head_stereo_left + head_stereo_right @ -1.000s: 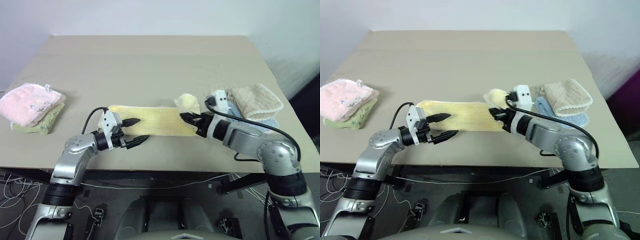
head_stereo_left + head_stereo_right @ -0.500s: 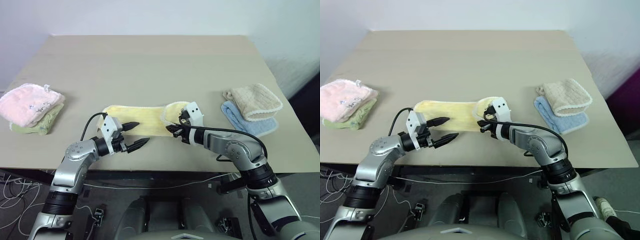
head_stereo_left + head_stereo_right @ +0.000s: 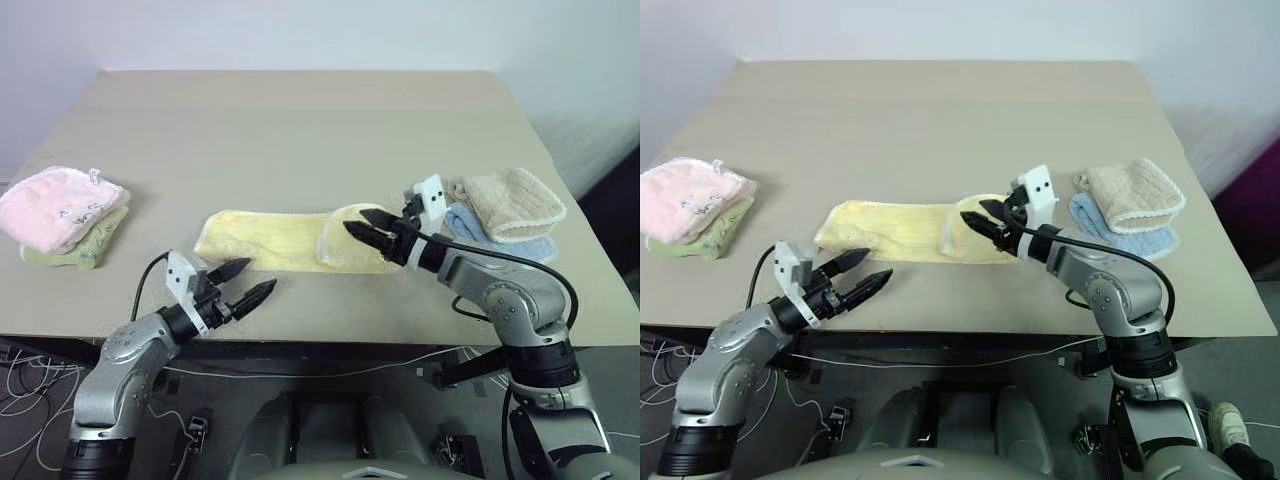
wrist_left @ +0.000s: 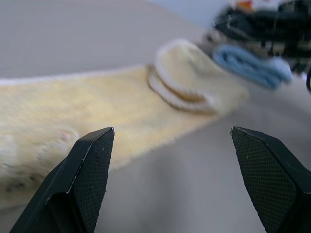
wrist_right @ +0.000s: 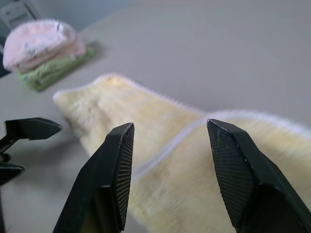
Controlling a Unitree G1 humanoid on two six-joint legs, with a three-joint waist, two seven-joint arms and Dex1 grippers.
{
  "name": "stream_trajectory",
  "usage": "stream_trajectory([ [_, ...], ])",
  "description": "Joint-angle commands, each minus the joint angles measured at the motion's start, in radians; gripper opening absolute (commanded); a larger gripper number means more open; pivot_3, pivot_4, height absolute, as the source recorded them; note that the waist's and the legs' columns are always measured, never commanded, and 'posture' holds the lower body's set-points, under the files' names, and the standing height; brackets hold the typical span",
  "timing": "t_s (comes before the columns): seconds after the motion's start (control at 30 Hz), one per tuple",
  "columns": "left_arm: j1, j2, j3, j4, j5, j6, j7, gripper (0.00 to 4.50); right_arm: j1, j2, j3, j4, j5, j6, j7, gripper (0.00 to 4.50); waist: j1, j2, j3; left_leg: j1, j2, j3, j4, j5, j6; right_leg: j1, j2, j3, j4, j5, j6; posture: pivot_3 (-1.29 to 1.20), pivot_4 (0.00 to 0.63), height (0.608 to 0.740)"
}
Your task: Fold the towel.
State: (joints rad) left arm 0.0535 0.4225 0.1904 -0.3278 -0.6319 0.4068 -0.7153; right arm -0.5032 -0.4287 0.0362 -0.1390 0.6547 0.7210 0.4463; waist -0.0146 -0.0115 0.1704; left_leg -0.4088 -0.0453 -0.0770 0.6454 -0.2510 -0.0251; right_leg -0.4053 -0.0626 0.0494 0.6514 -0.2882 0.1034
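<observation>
The pale yellow towel (image 3: 280, 240) lies as a long strip near the table's front edge, its right end folded back over itself in a short flap (image 3: 352, 240) with whitish edging. My right gripper (image 3: 354, 220) hovers just over that flap, open, with nothing between its fingers. My left gripper (image 3: 262, 274) stands open at the front edge of the table, a little in front of the towel's left end and apart from it. The left wrist view looks along the towel (image 4: 97, 102) toward the flap; the right wrist view looks down its length (image 5: 194, 165).
A pink towel (image 3: 58, 205) rests on a green one (image 3: 78, 250) at the table's left edge. A beige folded towel (image 3: 512, 202) lies on a blue one (image 3: 535, 250) at the right, close behind my right arm. The table's front edge (image 3: 330, 330) runs just below the grippers.
The right gripper carried the towel's right end leftward, laid it over as a flap, opened and rose above it. The left gripper pulled back from the towel toward the front edge.
</observation>
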Motion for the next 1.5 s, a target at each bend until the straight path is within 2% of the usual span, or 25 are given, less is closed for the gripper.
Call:
stream_trajectory([
  [0.03,0.027,-0.029,0.05,-0.087,-0.102,0.074,0.091,4.01,-0.056,0.024,0.021,0.132,-0.093,-0.131,0.078,1.27,-0.002,0.0,0.0,0.0,0.0,0.0,0.0,0.0,0.0,0.0,0.0,0.0,0.0,0.0,0.0,0.0,0.15,0.74],
  [0.13,0.054,-0.083,0.094,-0.12,-0.214,0.134,0.184,4.01,-0.087,0.054,0.078,0.259,-0.185,-0.242,0.152,0.19,-0.004,0.0,0.0,0.0,0.0,0.0,-0.001,0.0,0.0,-0.001,0.001,0.0,0.0,0.0,0.0,0.0,0.15,0.74],
  [0.17,0.068,-0.103,0.106,-0.132,-0.239,0.144,0.217,4.01,-0.092,0.065,0.095,0.298,-0.216,-0.28,0.172,0.06,-0.005,0.0,0.0,0.0,0.0,0.0,0.0,0.0,0.0,-0.001,0.001,0.0,0.0,0.0,0.0,0.0,0.15,0.74],
  [0.47,0.141,-0.222,0.175,-0.151,-0.366,0.169,0.45,4.01,-0.082,0.124,0.174,0.527,-0.407,-0.471,0.243,0.06,0.001,0.0,0.0,0.0,-0.001,0.0,0.0,0.0,0.0,0.0,0.0,0.0,0.0,0.0,0.0,0.0,0.15,0.74],
  [0.57,0.138,-0.237,0.16,-0.131,-0.353,0.183,0.516,4.01,-0.073,0.132,0.17,0.539,-0.437,-0.504,0.25,0.06,0.0,0.0,0.0,0.001,0.0,0.0,0.0,0.0,0.0,0.001,0.001,0.0,0.0,0.0,0.0,0.0,0.15,0.74],
  [0.7,0.102,-0.261,0.163,-0.091,-0.374,0.205,0.601,4.01,-0.058,0.122,0.12,0.413,-0.391,-0.494,0.288,0.06,0.002,0.0,0.0,0.001,-0.001,0.0,0.0,0.0,0.0,0.001,0.001,0.0,0.0,0.0,0.0,0.0,0.15,0.74],
  [0.8,0.054,-0.283,0.189,-0.051,-0.43,0.216,0.658,4.48,-0.052,0.089,0.063,0.271,-0.336,-0.447,0.308,0.0,0.004,0.0,0.0,0.001,-0.001,0.0,0.001,0.0,0.0,0.001,0.0,0.0,0.0,0.0,0.0,0.0,0.15,0.74],
  [1.03,-0.05,-0.273,0.209,0.041,-0.513,0.261,0.714,4.48,-0.06,0.033,-0.018,0.102,-0.281,-0.359,0.298,0.0,0.006,0.0,0.0,0.001,-0.001,0.0,0.001,0.0,-0.001,0.002,0.0,-0.001,0.0,0.0,0.0,0.0,0.15,0.74],
  [1.3,-0.206,-0.218,0.182,0.217,-0.444,0.3,0.712,4.48,-0.037,0.02,-0.036,0.045,-0.283,-0.331,0.271,0.0,0.013,0.001,-0.001,0.001,-0.003,-0.002,0.001,0.0,-0.001,0.002,0.0,-0.002,0.001,0.0,0.0,0.0,0.15,0.74],
  [1.43,-0.23,-0.219,0.188,0.247,-0.432,0.299,0.695,4.48,-0.014,0.012,-0.045,0.018,-0.282,-0.319,0.255,0.0,0.017,0.001,-0.001,0.001,-0.004,-0.002,0.001,0.001,-0.001,0.002,0.0,-0.002,0.001,0.0,0.0,0.0,0.15,0.74],
  [1.5,-0.236,-0.226,0.2,0.252,-0.439,0.289,0.684,4.06,-0.002,0.008,-0.049,0.007,-0.281,-0.314,0.245,0.0,0.019,0.001,-0.001,0.001,-0.004,-0.002,0.001,0.001,-0.001,0.002,0.0,-0.002,0.001,0.0,0.0,0.0,0.15,0.74],
])
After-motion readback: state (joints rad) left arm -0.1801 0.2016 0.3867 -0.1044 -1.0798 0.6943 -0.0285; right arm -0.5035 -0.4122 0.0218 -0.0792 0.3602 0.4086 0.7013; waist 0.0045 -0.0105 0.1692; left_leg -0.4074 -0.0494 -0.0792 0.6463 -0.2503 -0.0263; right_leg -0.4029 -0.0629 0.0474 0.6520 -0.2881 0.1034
